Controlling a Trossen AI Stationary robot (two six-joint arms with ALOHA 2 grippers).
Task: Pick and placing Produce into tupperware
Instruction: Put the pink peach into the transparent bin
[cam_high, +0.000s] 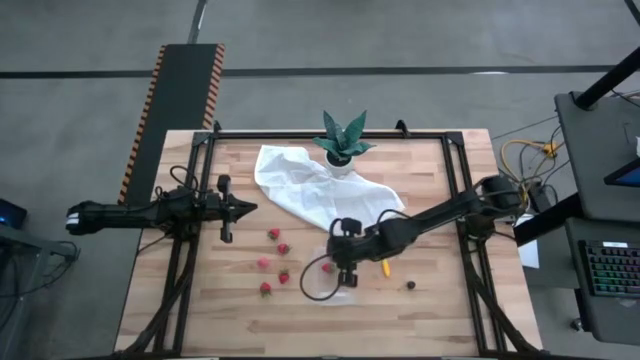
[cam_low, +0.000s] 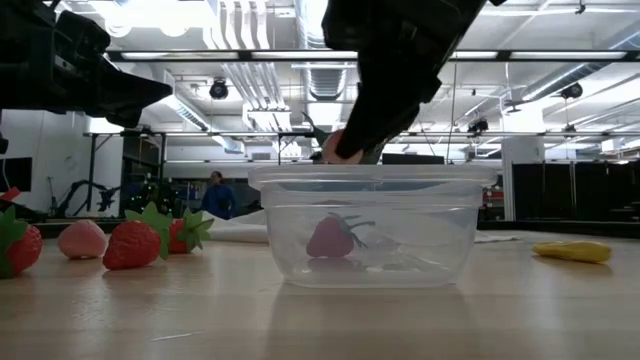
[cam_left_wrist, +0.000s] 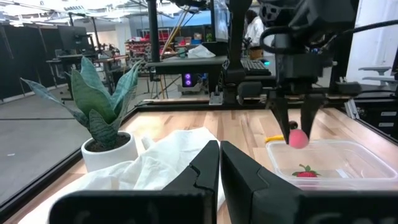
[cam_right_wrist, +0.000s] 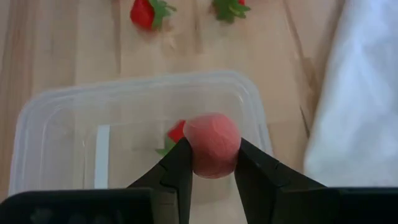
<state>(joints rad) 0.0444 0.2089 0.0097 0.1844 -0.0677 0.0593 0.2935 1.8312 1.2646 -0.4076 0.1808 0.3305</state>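
Note:
The tupperware (cam_high: 315, 285) is a small clear tub on the table's near middle, with one red strawberry piece (cam_right_wrist: 176, 132) lying on its floor. My right gripper (cam_high: 345, 272) hangs over its open top, shut on a pink round piece of produce (cam_right_wrist: 212, 144). Several red strawberry pieces (cam_high: 273, 250) lie on the wood to the tub's left. An orange-yellow sliver (cam_high: 386, 267) and a dark round piece (cam_high: 411, 285) lie to its right. My left gripper (cam_high: 240, 208) is shut and holds nothing, level above the table's left side. My right gripper pinches the pink piece by its two opposite sides (cam_right_wrist: 231, 152) between its two fingers (cam_right_wrist: 177, 168). The fingers slant down from above, coming from the table's right. The piece (cam_left_wrist: 298, 138) is lifted clear, above the tupperware's open top (cam_left_wrist: 348, 155).
A crumpled white cloth (cam_high: 310, 185) lies behind the tub, reaching toward the far edge. A green spiky plant in a white pot (cam_high: 343, 150) stands at the far middle. Black frame rails (cam_high: 455, 180) run along the table's sides.

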